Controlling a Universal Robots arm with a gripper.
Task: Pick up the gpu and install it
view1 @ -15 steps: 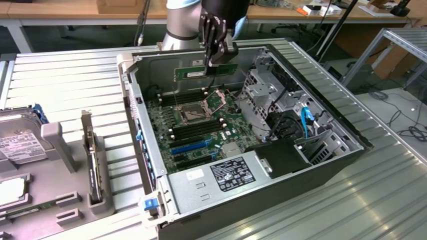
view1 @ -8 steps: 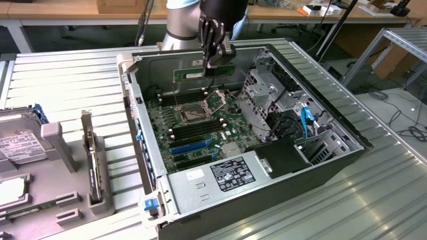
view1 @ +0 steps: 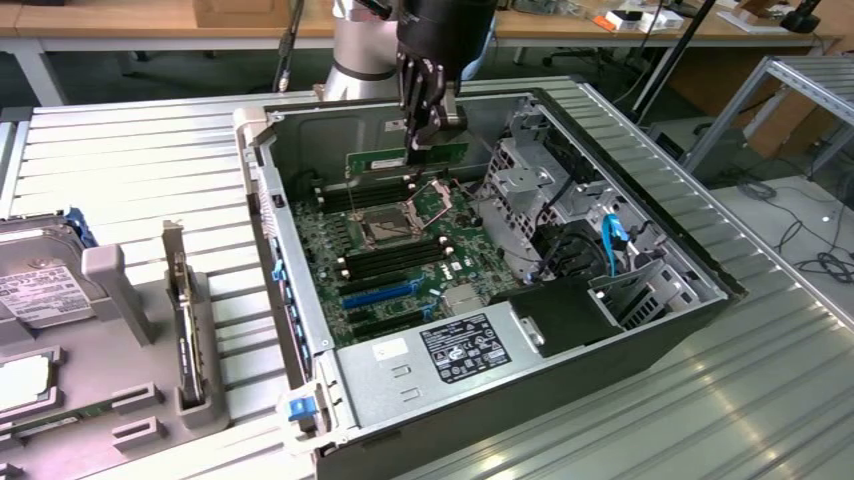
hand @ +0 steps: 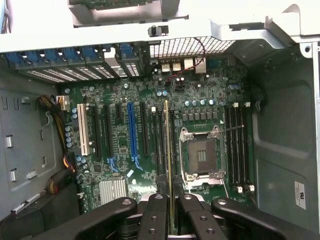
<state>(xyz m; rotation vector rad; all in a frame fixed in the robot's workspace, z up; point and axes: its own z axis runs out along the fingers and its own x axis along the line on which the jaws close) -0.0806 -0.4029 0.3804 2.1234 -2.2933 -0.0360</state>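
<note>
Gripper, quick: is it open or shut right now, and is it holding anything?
Gripper: closed, holding the gpu, the thin green stick, over the motherboard.

**Parts in and beside the open computer case, by number.**
One case (view1: pixel 262 190); one motherboard (hand: pixel 150 95); one processor socket (hand: pixel 202 157); one gpu (view1: pixel 387 160) in one gripper (view1: pixel 430 143); one long blue slot (hand: pixel 131 127); one white slot (hand: pixel 85 130); one finned heat sink (hand: pixel 112 190); eight dark slots (hand: pixel 237 145) beside the socket; one dark card (view1: pixel 180 330) in one grey holder (view1: pixel 147 395) outside.
</note>
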